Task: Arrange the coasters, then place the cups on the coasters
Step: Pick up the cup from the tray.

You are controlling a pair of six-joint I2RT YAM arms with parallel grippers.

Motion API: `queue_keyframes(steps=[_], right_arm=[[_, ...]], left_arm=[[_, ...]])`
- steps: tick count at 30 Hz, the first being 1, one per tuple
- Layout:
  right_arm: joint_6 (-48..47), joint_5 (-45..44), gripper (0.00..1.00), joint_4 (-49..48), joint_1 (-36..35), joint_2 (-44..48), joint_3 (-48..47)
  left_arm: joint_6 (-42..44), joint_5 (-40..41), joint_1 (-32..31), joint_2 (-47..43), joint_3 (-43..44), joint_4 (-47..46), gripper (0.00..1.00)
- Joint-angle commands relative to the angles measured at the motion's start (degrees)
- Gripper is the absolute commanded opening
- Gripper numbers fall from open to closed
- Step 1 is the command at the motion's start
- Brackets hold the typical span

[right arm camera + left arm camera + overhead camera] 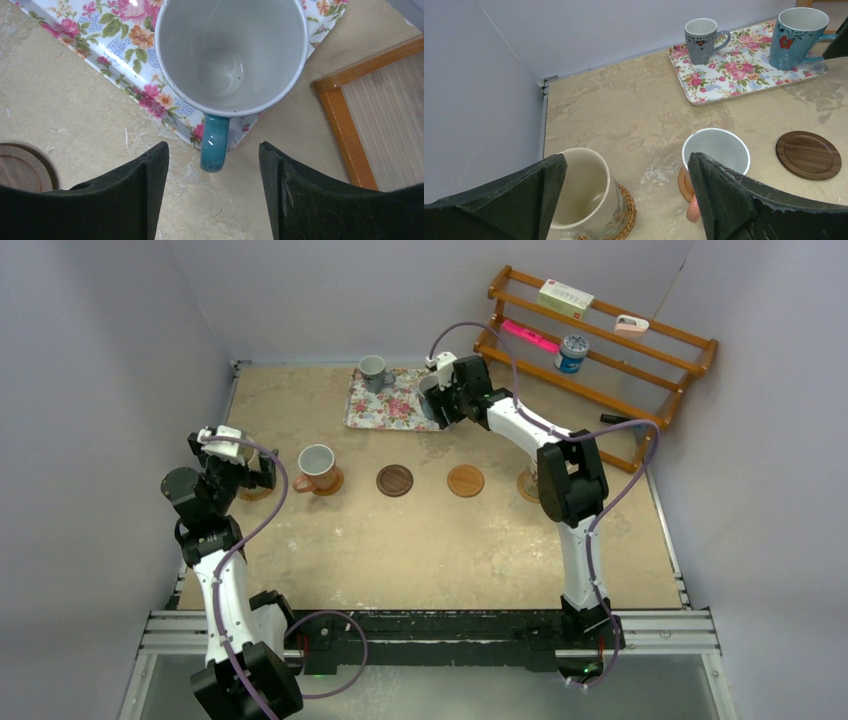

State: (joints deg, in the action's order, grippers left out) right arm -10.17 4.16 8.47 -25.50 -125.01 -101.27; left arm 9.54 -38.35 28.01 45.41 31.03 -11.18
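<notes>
Far left: left end effector (625,160) spread fully wide, holding nothing, poised above the cream mug (584,195), which sits on a woven coaster (628,212).

Next along: reddish-orange mug (317,462) already on its coaster (330,483).

Floral tray (385,412) at the back; grey mug (700,40) stands on it, unclaimed.

Dark brown coaster (394,480) bare.

Blue mug (230,55) upright at the tray's near corner, handle (215,142) pointing at the right end effector (213,150). The jaws are partly open either side of the handle, gaps on both sides, nothing gripped yet.

Orange coaster (465,480) bare; another coaster (527,485) half hidden under the right arm.

Step in hand, as I read it: pick up the blue mug.

- Keep the handle centred so both fingers meet it together.
- Pinch firmly, since a handle grip lets the mug swing.
- Lift straight up to clear the tray rim.
- Carry it level to a bare coaster.
</notes>
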Motion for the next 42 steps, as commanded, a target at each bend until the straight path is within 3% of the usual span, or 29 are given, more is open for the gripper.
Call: queue_keyframes(steps=[1,42], right_arm=[[0.91,-2.04,0.67,-3.18,-0.27,1.19,0.04],[2.35,-1.10,0.39,-8.34,-0.28,2.12,4.95]], left_arm=[[-0.66,-1.14,0.20,-0.42,-0.26,-2.44,1.00],[-0.89,-1.47,0.20,-0.58,-0.44,-2.79,1.00]])
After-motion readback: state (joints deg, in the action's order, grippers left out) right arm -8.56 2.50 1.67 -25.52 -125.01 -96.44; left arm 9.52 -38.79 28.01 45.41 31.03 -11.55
